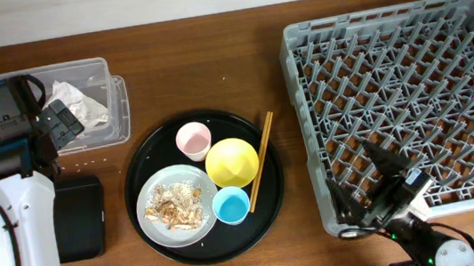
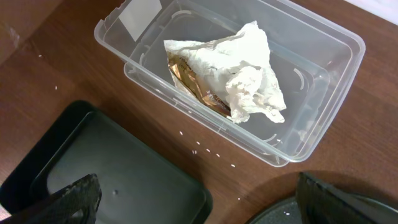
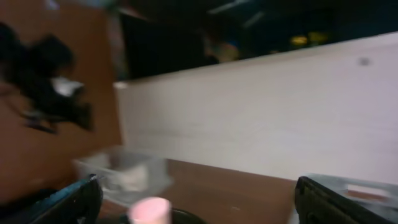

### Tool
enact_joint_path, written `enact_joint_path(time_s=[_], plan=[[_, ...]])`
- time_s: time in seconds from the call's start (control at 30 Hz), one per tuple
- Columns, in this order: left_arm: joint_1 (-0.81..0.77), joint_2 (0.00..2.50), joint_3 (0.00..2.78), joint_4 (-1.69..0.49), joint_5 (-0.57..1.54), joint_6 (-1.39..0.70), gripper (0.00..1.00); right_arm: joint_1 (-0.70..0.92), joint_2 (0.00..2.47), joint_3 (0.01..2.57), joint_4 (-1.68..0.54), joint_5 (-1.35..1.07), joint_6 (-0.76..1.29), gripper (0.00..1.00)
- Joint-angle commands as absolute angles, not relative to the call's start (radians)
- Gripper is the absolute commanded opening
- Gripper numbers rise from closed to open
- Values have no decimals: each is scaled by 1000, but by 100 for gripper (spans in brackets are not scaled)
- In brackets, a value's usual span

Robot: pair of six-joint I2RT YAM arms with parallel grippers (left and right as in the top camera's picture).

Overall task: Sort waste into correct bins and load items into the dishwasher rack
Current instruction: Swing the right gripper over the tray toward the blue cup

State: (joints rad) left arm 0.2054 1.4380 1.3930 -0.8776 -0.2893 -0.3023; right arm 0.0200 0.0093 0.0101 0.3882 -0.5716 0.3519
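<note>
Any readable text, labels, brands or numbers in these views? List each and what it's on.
No text is legible in any view.
The white label on the clear box: looks blank.
The snack wrapper: any print is too small to read, and the napkin mostly covers it.

Left jaws, seemingly spread, hang over the clear box (image 1: 121, 106) with a crumpled napkin (image 1: 86, 100) inside.
</note>
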Motion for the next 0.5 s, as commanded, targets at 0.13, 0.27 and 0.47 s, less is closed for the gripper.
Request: enact_joint_path(time_s=[0.13,0.27,0.47], plan=[[212,1439,1398,-877,-303,-297,99,13,4,6,451,-681,643,99],[212,1439,1398,-877,-303,-297,99,13,4,6,578,-656,780,99],[212,1439,1398,-877,-303,-297,99,13,4,6,618,-611,966,99]])
